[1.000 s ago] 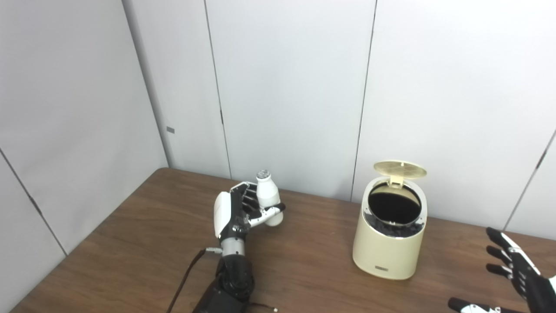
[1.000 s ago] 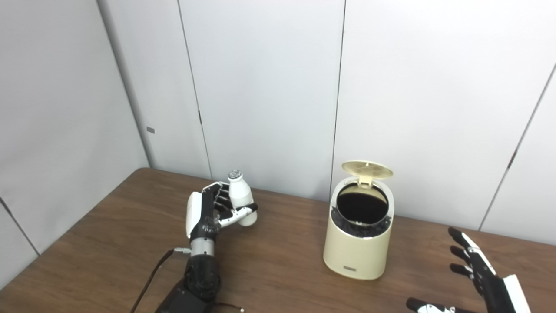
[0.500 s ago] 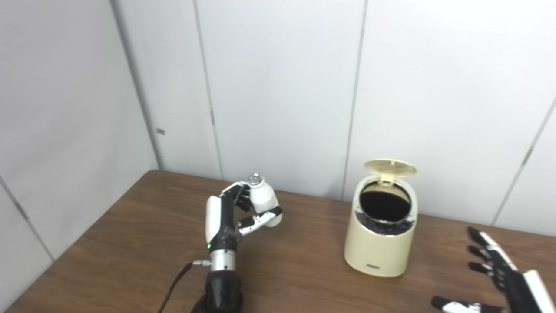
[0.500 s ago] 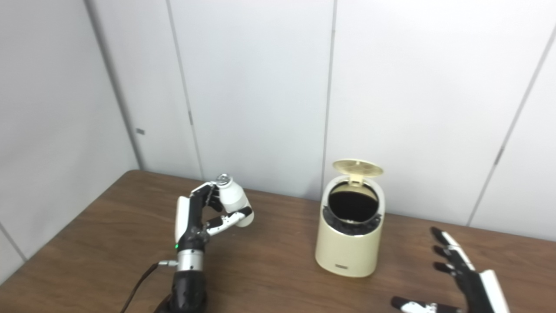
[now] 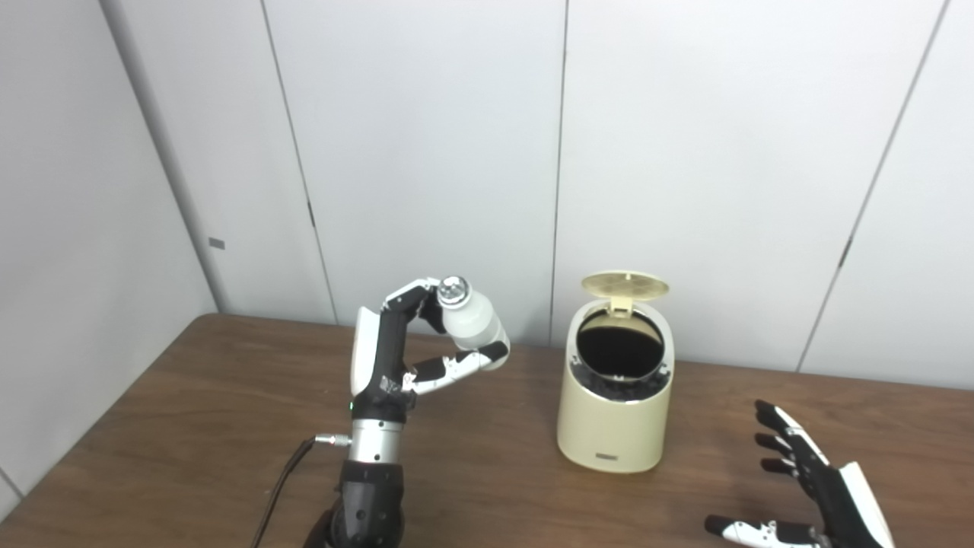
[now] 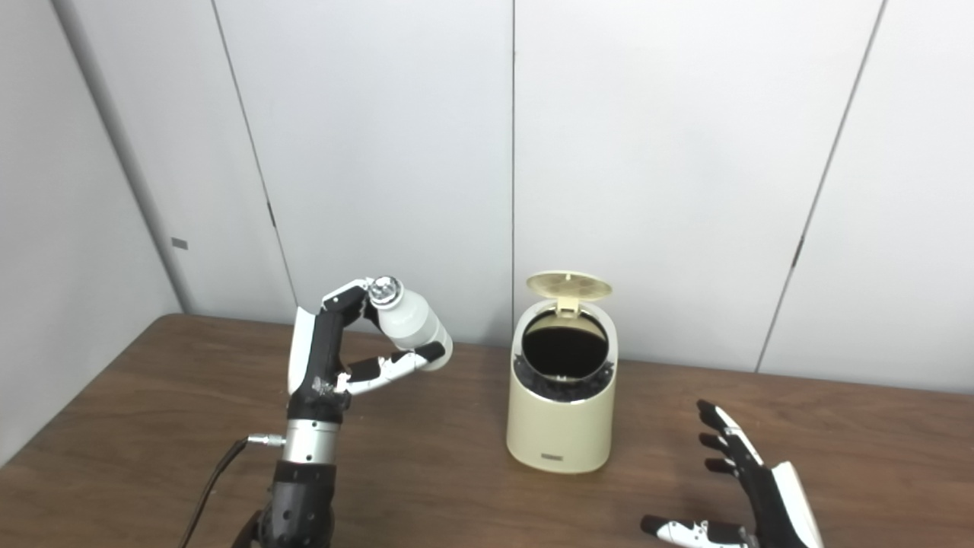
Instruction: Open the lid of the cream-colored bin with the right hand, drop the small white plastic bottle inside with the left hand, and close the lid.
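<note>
The left hand (image 5: 403, 354) is clamped on the small white plastic bottle (image 5: 470, 322), held tilted above the table (image 5: 190, 426), left of the cream-colored bin (image 5: 615, 411), whose lid (image 5: 625, 285) stands open. The right hand (image 5: 818, 487) waits empty, fingers spread. Carry the bottle right until it sits squarely over the dark opening, clear of the lid, before releasing.

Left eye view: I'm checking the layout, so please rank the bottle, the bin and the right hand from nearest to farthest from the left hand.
1. The bottle: held in the left hand, raised above the table.
2. The bin: standing to that hand's right, mid-table, lid up.
3. The right hand: far right, at the near edge, fingers spread.
</note>
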Available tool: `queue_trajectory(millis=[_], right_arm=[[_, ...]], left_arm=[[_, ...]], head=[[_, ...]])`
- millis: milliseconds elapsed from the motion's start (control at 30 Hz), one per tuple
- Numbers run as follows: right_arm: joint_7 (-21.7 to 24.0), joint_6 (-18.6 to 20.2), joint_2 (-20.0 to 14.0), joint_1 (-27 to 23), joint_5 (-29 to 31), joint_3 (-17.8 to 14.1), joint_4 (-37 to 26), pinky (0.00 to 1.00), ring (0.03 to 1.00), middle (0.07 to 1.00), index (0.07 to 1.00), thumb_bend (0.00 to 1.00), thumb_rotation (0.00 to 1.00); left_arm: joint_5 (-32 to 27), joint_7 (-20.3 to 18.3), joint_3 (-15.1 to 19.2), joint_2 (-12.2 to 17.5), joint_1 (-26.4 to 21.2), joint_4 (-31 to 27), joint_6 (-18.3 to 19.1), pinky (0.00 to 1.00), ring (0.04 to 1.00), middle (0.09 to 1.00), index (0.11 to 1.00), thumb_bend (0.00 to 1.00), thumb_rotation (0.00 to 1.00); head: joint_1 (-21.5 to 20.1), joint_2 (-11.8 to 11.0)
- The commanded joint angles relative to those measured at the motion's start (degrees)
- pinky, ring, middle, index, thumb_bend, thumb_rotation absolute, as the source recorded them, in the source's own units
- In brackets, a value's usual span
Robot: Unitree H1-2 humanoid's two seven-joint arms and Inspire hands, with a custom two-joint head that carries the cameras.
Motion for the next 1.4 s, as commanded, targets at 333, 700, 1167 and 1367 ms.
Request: queue_trajectory(millis=[333,700,1167,1367], right_arm=[[-1.91,-2.69,1.16,-1.96,-1.36,0.36,-0.36,0.76,0.847,0.904,0.890,0.80,0.17],[-3.10,-2.48,1.93,-2.03,-3.48,1.06,-0.81,0.74,0.844,0.901,0.886,0.81,0.22],[-3.64,-2.35,2.46,-2.02,-4.23,0.70,-1.31,0.75,0.845,0.902,0.889,0.81,0.25],[-3.85,-2.65,2.49,-1.80,-4.20,0.57,-1.31,0.75,0.844,0.901,0.891,0.81,0.26]], left_arm=[[0.67,-6.63,-1.74,0.69,-8.84,0.06,-3.96,0.35,0.424,0.479,0.498,0.50,0.00],[2.11,-3.22,-7.40,2.55,-12.86,4.61,-5.29,0.33,0.416,0.488,0.494,0.50,0.00],[-0.41,9.50,-21.62,6.23,-16.51,11.33,-5.30,0.34,0.415,0.476,0.504,0.50,0.00],[0.16,16.01,-27.80,7.68,-18.87,15.08,-5.30,0.35,0.419,0.471,0.502,0.50,0.00]], head=[[-3.71,-0.08],[-6.32,0.12],[-7.68,0.49],[-8.05,0.70]])
